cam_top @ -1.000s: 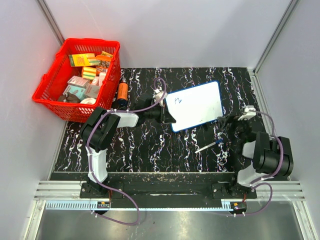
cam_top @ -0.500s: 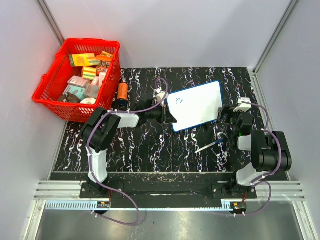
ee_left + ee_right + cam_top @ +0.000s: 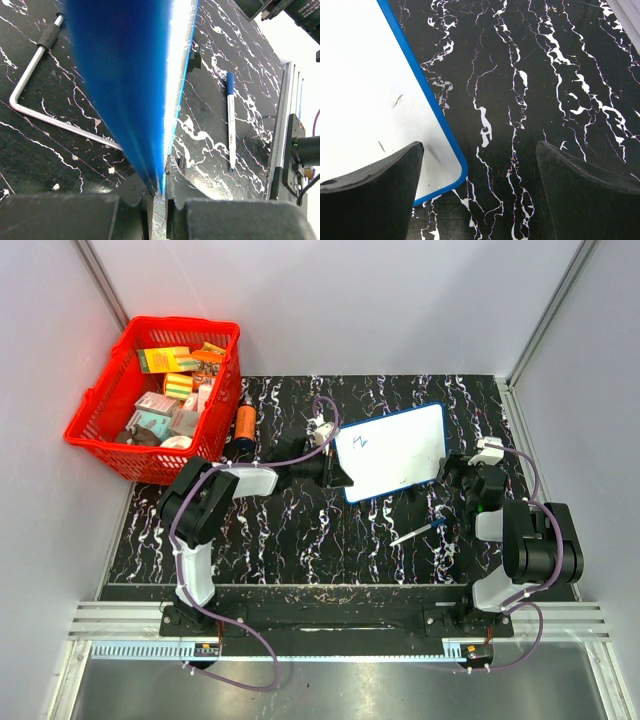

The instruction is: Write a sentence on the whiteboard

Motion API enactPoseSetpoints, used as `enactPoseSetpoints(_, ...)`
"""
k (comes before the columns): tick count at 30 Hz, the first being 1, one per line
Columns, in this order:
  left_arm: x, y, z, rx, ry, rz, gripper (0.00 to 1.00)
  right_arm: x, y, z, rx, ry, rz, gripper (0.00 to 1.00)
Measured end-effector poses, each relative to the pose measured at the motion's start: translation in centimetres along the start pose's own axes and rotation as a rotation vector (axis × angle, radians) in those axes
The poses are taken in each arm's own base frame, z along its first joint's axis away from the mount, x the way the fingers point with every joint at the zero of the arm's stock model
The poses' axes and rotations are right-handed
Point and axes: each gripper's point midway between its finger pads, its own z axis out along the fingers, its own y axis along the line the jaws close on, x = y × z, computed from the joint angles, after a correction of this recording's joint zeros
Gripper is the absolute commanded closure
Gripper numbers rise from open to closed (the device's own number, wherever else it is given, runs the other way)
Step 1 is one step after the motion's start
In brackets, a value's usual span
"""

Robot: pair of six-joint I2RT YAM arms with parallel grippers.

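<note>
The whiteboard (image 3: 400, 455) has a white face and a thin blue rim and lies tilted on the black marbled table. It bears only a short blue scribble (image 3: 358, 442) near its upper left corner and small dark marks near its lower right corner; no full words show. My left gripper (image 3: 335, 470) is shut on the board's left edge. In the left wrist view the board (image 3: 125, 75) is seen edge-on between the shut jaws (image 3: 160, 187). My right gripper (image 3: 462, 478) is open and empty at the board's lower right corner (image 3: 370, 90), with one finger (image 3: 375, 185) over the white face. A blue-capped marker (image 3: 418, 532) lies loose on the table.
A red basket (image 3: 95, 405) full of small boxes stands at the back left. An orange bottle (image 3: 245, 425) lies beside it. A bent metal rod (image 3: 50, 115) lies under the board. The marker also shows in the left wrist view (image 3: 230, 125). Grey walls close in on three sides.
My right gripper has shifted slightly and turned at the board's lower right corner. The board has shifted slightly to the right in the left gripper's hold.
</note>
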Motion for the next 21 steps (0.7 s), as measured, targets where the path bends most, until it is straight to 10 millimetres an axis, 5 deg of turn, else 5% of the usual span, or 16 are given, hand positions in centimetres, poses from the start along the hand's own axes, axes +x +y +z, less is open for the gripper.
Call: enactPoseSetpoints(21,0.18,-0.15,-0.33,-0.008,0.01,0.032,1.0,-0.06,-0.19,0.0,0.004,-0.001,0.004,0.0)
